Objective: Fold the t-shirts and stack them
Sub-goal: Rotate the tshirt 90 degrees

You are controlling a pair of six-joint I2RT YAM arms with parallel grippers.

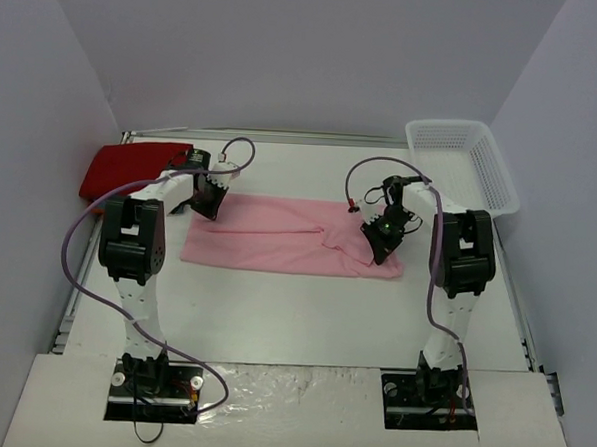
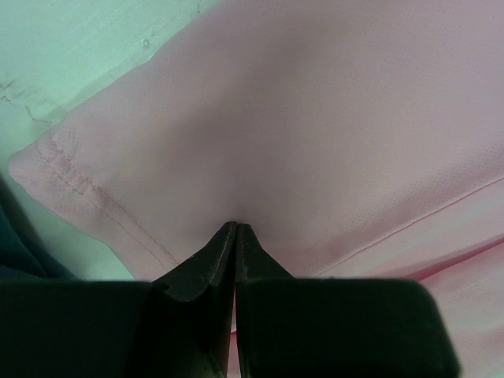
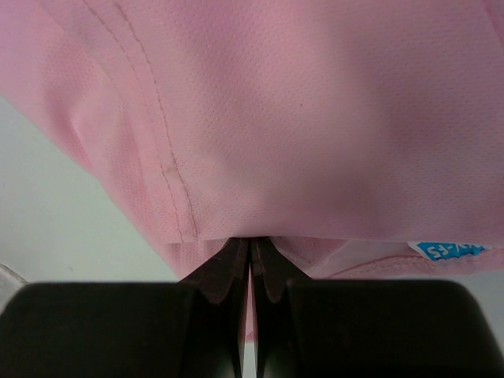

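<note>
The light pink t-shirt [image 1: 293, 235] lies as a long flat band across the middle of the table. My left gripper [image 1: 207, 207] is at its far left corner, shut on the pink cloth [image 2: 299, 134], with the fingertips [image 2: 236, 228] pressed together in a fold. My right gripper [image 1: 383, 243] is at the shirt's right end, shut on the hemmed edge [image 3: 260, 118], its tips [image 3: 250, 242] nipping pink cloth. A blue label [image 3: 449, 250] shows by the right jaws. The red t-shirt [image 1: 126, 169] lies folded at the back left. The teal-blue shirt is only partly in view.
A white mesh basket [image 1: 462, 162] stands at the back right corner. The red shirt lies just left of the left gripper. Walls close in the table on the left, back and right. The arm bases [image 1: 155, 376] sit at the near edge.
</note>
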